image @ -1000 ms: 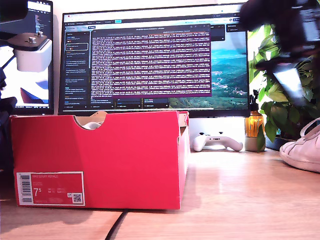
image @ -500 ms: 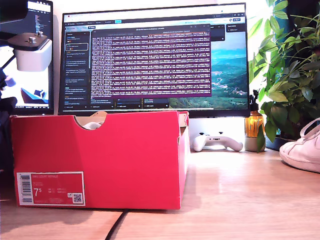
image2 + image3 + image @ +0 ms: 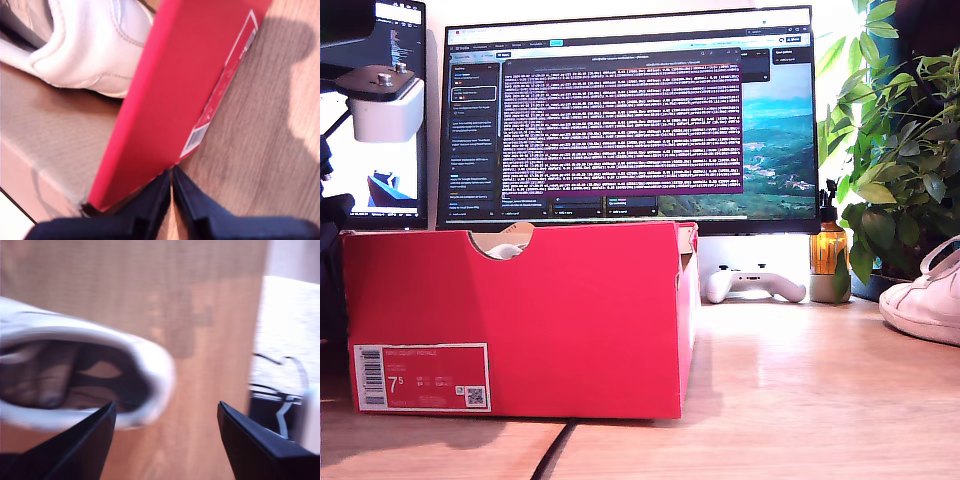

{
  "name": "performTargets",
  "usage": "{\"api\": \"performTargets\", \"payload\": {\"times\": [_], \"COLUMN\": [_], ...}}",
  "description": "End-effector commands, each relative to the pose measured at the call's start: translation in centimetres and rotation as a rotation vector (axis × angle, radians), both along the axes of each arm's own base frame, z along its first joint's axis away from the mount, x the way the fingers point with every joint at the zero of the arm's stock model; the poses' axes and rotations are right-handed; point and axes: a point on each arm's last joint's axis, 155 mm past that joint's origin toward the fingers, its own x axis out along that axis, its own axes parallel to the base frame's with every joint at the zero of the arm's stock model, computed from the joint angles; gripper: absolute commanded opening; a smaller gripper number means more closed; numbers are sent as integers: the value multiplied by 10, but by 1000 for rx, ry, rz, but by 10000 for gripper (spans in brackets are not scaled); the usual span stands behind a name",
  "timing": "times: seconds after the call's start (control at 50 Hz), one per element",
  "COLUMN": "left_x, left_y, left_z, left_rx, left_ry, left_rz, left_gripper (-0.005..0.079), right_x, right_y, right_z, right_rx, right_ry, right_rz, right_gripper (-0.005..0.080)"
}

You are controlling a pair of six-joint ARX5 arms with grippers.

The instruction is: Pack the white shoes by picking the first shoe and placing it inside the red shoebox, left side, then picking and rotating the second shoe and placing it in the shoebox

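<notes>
- Shoebox [image 3: 520, 320] stood at the exterior view's left with one shoe [image 3: 85, 45] already inside; a sliver of it showed through the notch.
- Second shoe [image 3: 923, 300] lay on the desk [image 3: 790, 400] at the exterior view's right edge, well apart from the shoebox.
- My second gripper [image 3: 165, 440] hung above that shoe's open collar, fingers spread wide, holding nothing.
- My first gripper [image 3: 171, 200] had its fingers pressed together, empty, over the shoebox's labelled wall.
- Good practice, I judged: lower one finger into the collar, the other outside, then clamp before turning the shoe.
- Only part of my first gripper appeared in the exterior view, at the left edge; the wrist views showed both grippers.
- Monitor [image 3: 630, 120] and plant [image 3: 895, 150] showed solely from outside.
</notes>
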Motion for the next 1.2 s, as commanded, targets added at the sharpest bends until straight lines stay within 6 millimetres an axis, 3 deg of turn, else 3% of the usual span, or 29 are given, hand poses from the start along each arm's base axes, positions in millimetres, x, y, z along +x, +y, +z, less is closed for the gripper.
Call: {"api": "performTargets", "payload": {"times": [0.0, 0.22, 0.7, 0.76, 0.82, 0.92, 0.96, 1.18], "left_x": [2, 2, 1, 1, 1, 0, 0, 0], "left_y": [-4, -4, -4, -5, -6, -7, -7, -7], "left_z": [2, 2, 2, 2, 2, 2, 2, 2], "left_rx": [-11, -12, -15, -17, -21, -27, -27, -27], "left_ry": [-3, -3, 0, 1, 4, 9, 8, 8], "left_rz": [-6, -6, -9, -10, -13, -17, -17, -17], "left_gripper": [-19, -19, -19, -19, -19, -19, -19, -19], "right_x": [-2, -7, -5, -5, -8, -11, -12, -24], "right_y": [-4, -11, -2, -2, -2, -3, -4, -13], "right_z": [-1, -15, -86, -90, -91, -92, -92, -80], "right_rx": [-7, -7, 80, 81, 81, 88, 94, 78], "right_ry": [-5, 5, -65, -70, -67, -64, -57, 24], "right_rz": [-17, -57, -75, -80, -100, -132, -139, -79], "right_gripper": [594, 594, 580, 521, 382, -25, 6, -13]}}
